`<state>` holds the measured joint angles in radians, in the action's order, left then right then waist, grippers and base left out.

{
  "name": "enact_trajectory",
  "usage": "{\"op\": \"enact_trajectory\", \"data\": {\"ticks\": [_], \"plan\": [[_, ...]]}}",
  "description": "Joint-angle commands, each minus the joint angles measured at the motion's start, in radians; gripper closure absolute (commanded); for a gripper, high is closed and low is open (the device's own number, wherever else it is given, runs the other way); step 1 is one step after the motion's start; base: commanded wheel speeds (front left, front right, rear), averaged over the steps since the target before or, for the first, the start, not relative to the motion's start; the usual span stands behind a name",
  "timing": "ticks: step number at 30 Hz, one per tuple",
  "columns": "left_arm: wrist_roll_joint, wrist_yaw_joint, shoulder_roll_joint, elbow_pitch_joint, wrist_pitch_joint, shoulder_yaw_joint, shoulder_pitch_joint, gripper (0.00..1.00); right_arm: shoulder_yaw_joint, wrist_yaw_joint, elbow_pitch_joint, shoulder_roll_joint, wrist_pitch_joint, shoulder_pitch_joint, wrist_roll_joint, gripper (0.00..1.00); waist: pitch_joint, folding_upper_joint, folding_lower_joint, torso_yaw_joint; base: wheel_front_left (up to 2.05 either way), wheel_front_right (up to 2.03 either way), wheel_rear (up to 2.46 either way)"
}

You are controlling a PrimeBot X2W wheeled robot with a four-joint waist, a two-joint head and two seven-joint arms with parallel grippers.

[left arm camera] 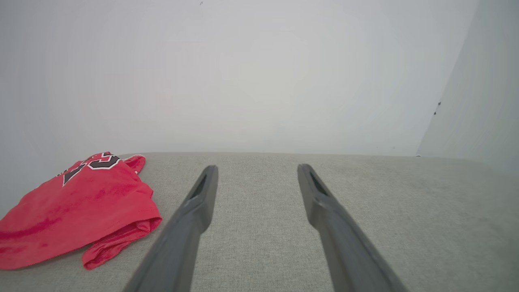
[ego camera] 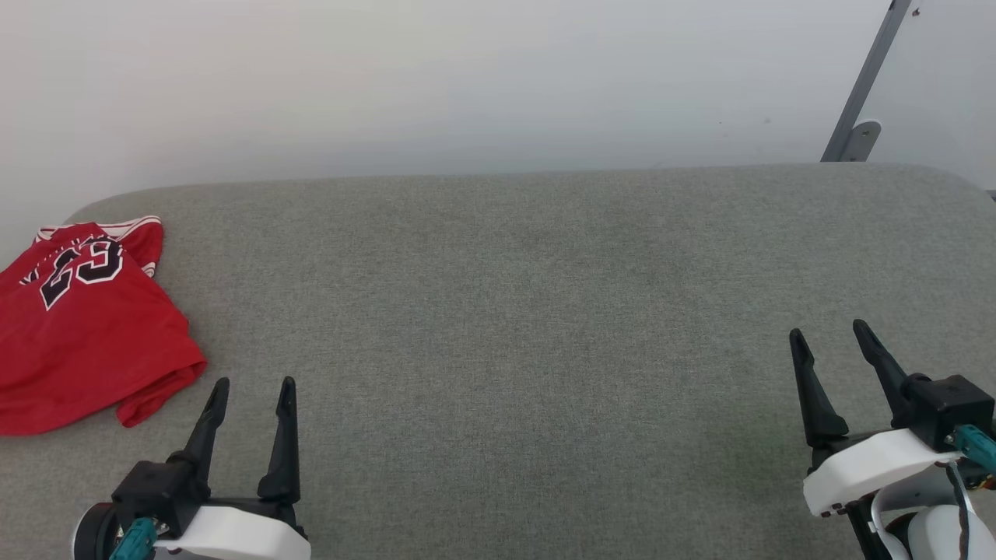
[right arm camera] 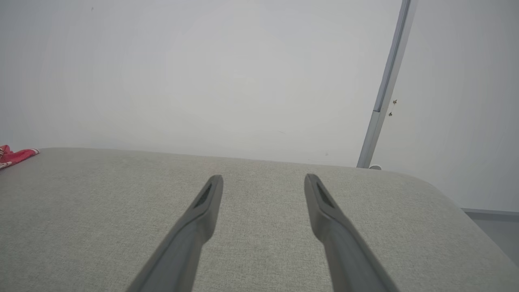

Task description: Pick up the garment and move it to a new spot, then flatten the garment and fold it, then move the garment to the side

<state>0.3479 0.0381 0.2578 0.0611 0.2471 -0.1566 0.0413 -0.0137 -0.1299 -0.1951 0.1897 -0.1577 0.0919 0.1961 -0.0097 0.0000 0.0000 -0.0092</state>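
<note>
You see the garment (ego camera: 85, 327) lying rumpled at the far left of the grey padded surface (ego camera: 506, 311), front side up with the black 23 readable and striped trim along its upper edge. Its lower hem is bunched into a loose fold. Near that fold, but not touching it, your left gripper (ego camera: 254, 383) hovers with its fingers spread wide and nothing between them. Your right gripper (ego camera: 827, 328) is well apart at the other side, likewise spread and empty. Behind the surface stands a pale wall (ego camera: 467, 78), with a slanted grey metal strut (ego camera: 864, 85) at the upper right.
</note>
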Motion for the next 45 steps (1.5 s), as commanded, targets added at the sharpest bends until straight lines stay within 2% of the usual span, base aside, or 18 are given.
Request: {"op": "enact_trajectory", "data": {"ticks": [1, 8, 26, 35, 45], "plan": [[-0.024, 0.001, 0.008, -0.005, 0.010, -0.002, 0.003, 0.00, 0.001, -0.001, 0.007, 0.003, -0.008, 0.002, -0.022, 0.00, 0.000, 0.0000, 0.0000, 0.000, 0.00, 0.00, 0.00], [-0.053, 0.004, 0.015, -0.006, 0.020, -0.006, 0.009, 0.00, 0.004, -0.001, 0.004, 0.007, -0.023, -0.004, -0.058, 0.00, 0.000, 0.0000, 0.0000, 0.001, 0.00, 0.00, 0.00], [-0.018, -0.011, 0.000, 0.009, 0.021, 0.047, 0.010, 0.00, -0.013, -0.001, 0.007, 0.005, -0.040, -0.017, -0.067, 0.00, -0.002, 0.0000, 0.0000, 0.013, 0.00, 0.00, 0.00], [0.000, 0.001, 0.010, 0.031, 0.021, 0.097, -0.008, 0.00, 0.002, -0.001, 0.011, 0.005, -0.034, -0.008, -0.057, 0.00, -0.004, 0.0000, 0.0000, 0.096, 0.00, 0.00, 0.00], [0.029, 0.023, 0.009, 0.045, 0.020, 0.150, 0.012, 0.00, 0.062, -0.001, 0.007, 0.017, -0.021, 0.019, -0.038, 0.00, -0.012, 0.0000, 0.0000, 0.250, 0.00, 0.00, 0.00]]}}
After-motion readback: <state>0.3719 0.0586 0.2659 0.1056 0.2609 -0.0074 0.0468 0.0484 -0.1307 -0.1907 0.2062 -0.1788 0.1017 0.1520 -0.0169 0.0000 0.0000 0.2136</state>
